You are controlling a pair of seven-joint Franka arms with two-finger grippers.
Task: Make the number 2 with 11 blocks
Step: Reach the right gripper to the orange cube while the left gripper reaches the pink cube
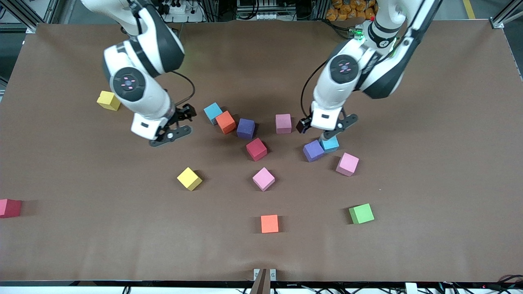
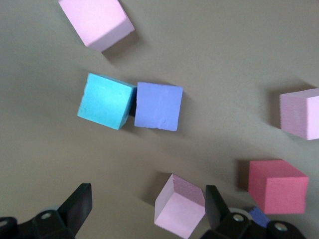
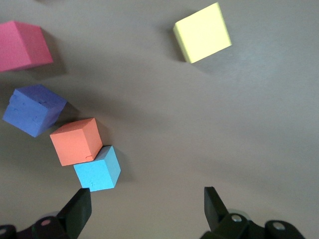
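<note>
Brown table (image 1: 429,122): blocks (image 1: 263,179) lie scattered, no digit formed.
Middle cluster: blue, orange, purple cubes touch in a row; red, pink ones near.
Left gripper (image 1: 328,131): fingers spread, empty, over a blue cube (image 1: 329,143) touching a purple cube (image 1: 313,150).
Right gripper (image 1: 176,124): fingers spread, empty, over bare table beside the blue-orange pair.

Matte foam-like blocks (image 1: 256,149) lie on a smooth brown table (image 1: 429,228).
</note>
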